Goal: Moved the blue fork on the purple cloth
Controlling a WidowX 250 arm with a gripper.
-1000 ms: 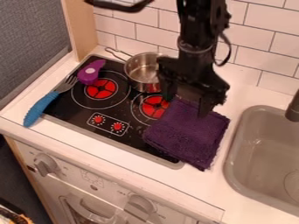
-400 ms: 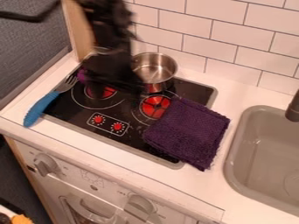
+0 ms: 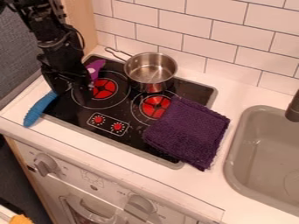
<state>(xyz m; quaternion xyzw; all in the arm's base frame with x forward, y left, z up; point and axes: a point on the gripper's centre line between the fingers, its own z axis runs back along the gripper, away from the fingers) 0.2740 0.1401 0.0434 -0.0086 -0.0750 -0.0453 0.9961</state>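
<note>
Got the fingers (image 3: 57, 85) spread pretty wide over the tined end of the blue fork (image 3: 38, 111) at the stove's (image 3: 79, 114) left edge. Hanging from the upper left, well apart from the purple cloth (image 3: 188, 132).

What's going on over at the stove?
The robot arm's gripper is down around the head end of the blue fork, its fingers apart, with no grip on it that I can make out. The fork lies across the left edge of the cooktop, so it is not on the purple cloth yet. That cloth lies partly on the cooktop's right side, partly on the counter.
</note>
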